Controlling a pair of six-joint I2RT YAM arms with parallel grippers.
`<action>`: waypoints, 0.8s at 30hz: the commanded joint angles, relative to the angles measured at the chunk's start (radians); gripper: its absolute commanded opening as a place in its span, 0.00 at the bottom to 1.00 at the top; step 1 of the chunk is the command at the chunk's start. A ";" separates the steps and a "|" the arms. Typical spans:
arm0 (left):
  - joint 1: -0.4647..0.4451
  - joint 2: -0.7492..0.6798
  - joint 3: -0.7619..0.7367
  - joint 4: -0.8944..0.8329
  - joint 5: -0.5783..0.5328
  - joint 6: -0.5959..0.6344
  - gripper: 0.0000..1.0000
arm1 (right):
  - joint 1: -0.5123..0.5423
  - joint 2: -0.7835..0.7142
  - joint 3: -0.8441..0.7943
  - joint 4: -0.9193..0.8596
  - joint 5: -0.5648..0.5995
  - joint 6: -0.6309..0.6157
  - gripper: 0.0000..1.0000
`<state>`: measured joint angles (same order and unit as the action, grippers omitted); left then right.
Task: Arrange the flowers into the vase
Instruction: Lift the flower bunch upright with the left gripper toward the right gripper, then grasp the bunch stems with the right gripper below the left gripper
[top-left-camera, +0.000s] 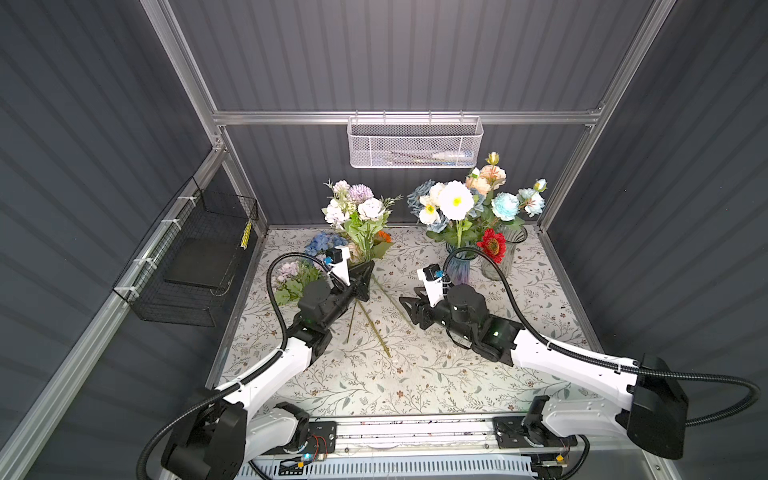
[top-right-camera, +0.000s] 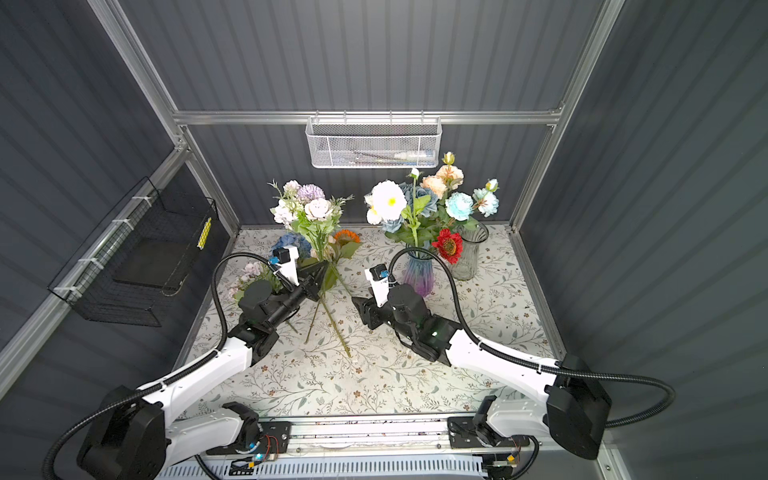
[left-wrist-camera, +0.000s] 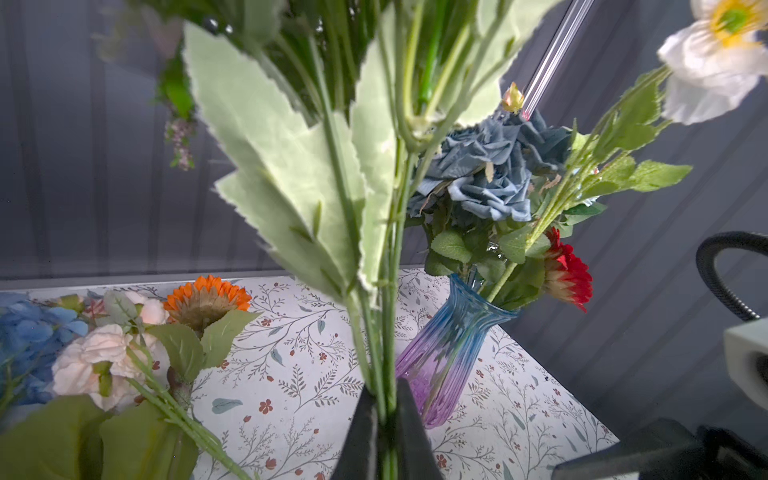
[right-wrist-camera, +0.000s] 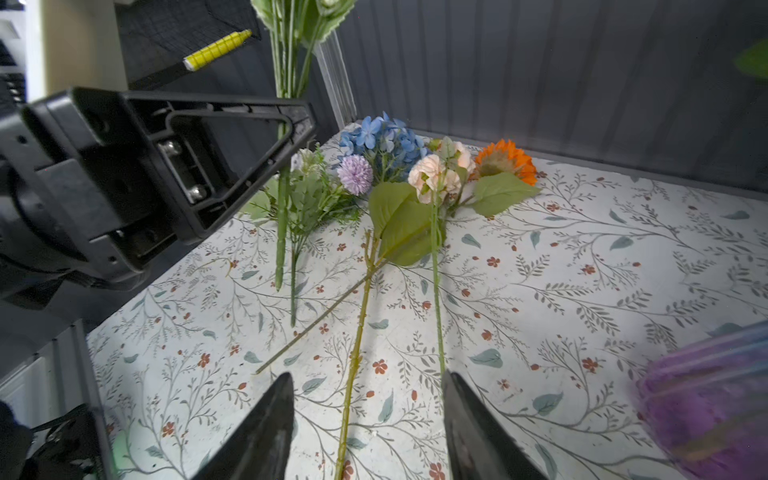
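Note:
My left gripper (left-wrist-camera: 384, 399) is shut on the green stems of a lilac and cream bunch of flowers (top-left-camera: 357, 203), holding it upright above the table, left of the vase. The blue-and-purple vase (top-left-camera: 459, 266) holds white-and-yellow, blue, peach and red flowers (top-left-camera: 456, 200). More loose flowers (right-wrist-camera: 382, 139) lie at the back left: blue hydrangea, peach, orange and lilac heads. My right gripper (right-wrist-camera: 368, 378) is open well above the table. A yellow-green stem (right-wrist-camera: 357, 332) lies on the table below its fingers.
A clear glass vase (top-left-camera: 505, 253) stands right of the coloured one, with flowers leaning over it. A white mesh basket (top-left-camera: 415, 143) hangs on the back rail. A black wire basket (top-left-camera: 195, 257) is fixed to the left wall. The table has a floral cloth (top-left-camera: 415, 374).

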<state>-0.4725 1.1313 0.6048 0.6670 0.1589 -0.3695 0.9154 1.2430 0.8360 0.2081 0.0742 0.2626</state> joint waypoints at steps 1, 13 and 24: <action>-0.001 -0.053 0.062 -0.064 0.062 0.034 0.00 | 0.028 -0.026 0.068 0.004 -0.078 -0.018 0.57; -0.085 -0.103 0.021 0.122 0.135 -0.114 0.00 | 0.050 0.035 0.158 0.069 -0.157 -0.002 0.50; -0.123 -0.108 0.003 0.156 0.142 -0.163 0.00 | 0.044 0.078 0.154 0.113 -0.093 0.020 0.29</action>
<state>-0.5842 1.0344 0.6212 0.7689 0.2859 -0.5140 0.9627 1.3254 0.9764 0.2752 -0.0525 0.2771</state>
